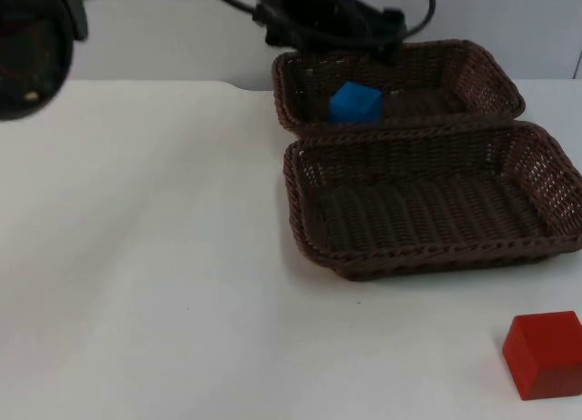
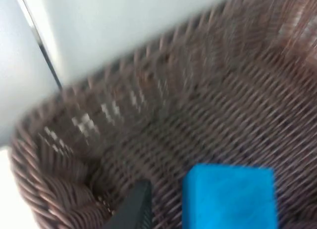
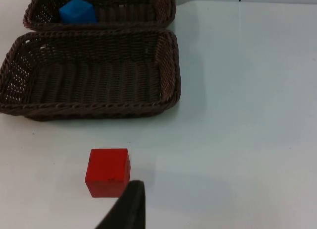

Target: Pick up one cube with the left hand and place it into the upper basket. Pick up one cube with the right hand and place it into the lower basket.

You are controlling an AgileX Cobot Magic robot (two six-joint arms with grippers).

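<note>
Blue cube (image 1: 355, 103) lies in the upper basket (image 1: 473, 70); red cube (image 1: 545, 354) sits on the worktop (image 1: 145, 256).
Taking the lower basket (image 1: 427, 256) as landmark: the left gripper (image 1: 373, 29) hovers beyond it, over the upper basket; its fingers are open. The red cube lies before it, the right gripper (image 3: 126, 209) just beside that cube, fingers open.

Red cube (image 1: 545, 354) stands on open table; lower basket (image 1: 427, 252) interior unobstructed.
</note>
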